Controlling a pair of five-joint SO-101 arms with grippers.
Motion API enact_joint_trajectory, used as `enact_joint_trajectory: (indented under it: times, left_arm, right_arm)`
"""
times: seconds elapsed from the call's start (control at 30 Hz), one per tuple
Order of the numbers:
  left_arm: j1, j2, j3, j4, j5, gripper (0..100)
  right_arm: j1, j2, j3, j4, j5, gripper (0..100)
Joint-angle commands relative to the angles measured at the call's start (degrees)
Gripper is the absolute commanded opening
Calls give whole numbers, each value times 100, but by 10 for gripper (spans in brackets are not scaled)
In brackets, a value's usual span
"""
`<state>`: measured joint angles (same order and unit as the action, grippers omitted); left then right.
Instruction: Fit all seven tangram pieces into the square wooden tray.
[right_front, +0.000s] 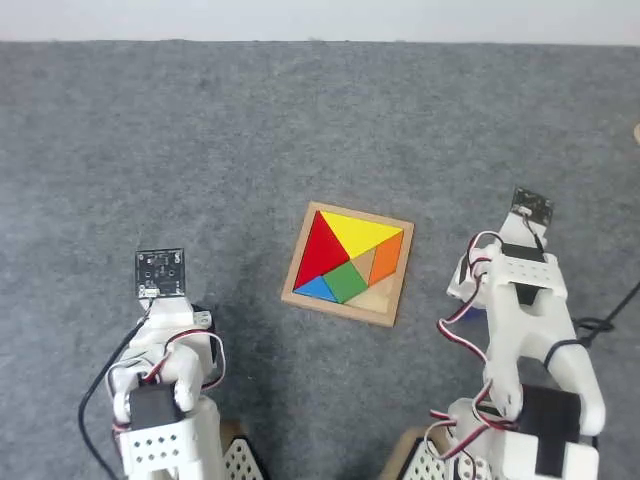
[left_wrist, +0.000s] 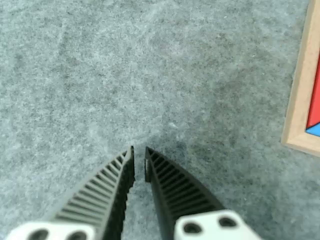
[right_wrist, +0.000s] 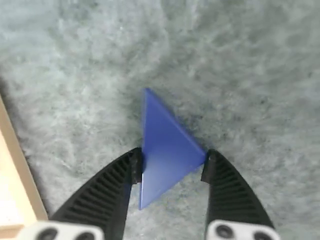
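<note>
Beside the tray (right_front: 338, 309), right jaws clamp a blue triangle (right_wrist: 165, 150), mostly arm-hidden from above; left jaws together.

No text, label, number or sign can be read on anything in view.

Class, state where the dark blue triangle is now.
In the right wrist view, the dark blue triangle sits in the right gripper over the grey mat, outside the wooden tray.
</note>
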<state>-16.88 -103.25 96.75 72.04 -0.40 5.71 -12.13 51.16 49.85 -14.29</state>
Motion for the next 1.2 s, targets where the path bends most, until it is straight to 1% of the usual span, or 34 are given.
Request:
enact_joint_trajectory:
  times: [0.0,0.2,0.33,0.57,0.67,0.7,0.73,0.77,0.83,0.87,0.9,1.03,1.17]
  left_arm:
    - [35,-97,-31,18,-26,36]
    - [35,-97,-31,18,-26,36]
    - [35,-97,-31,18,-26,36]
    - [35,-97,-31,18,-26,36]
    - [35,-97,-31,18,-26,36]
    - [35,-97,-31,18,-26,36]
    - [35,-97,-31,18,-26,36]
    - [35,-97,-31,18,-26,36]
    - [35,-97,-31,18,-26,36]
    - [35,-97,-31,18,-26,36]
    - [35,-97,-31,18,-26,36]
    - [35,-97,-31,18,-26,36]
    - [35,-97,-31,18,-26,36]
  right_arm:
    - [13,-22,-220,-84,290,140]
    - [13,-127,-229,-48,334,137]
    - [-84,-690,-229,84,563,137]
    - [-1033,-1473,-229,646,545,137]
    - [-1007,-1499,-255,576,519,139]
    - [-910,-1499,-316,567,642,140]
    - [-804,-1499,-378,576,958,141]
    - [-699,-1499,-422,646,1547,144]
    - [-549,-1499,-501,813,3112,179]
    - [-532,-1490,-580,892,3763,202]
    - [-497,-1490,-677,998,4053,225]
    - [-347,-1481,-879,1200,3763,306]
    - [-321,-1068,-879,1138,3912,321]
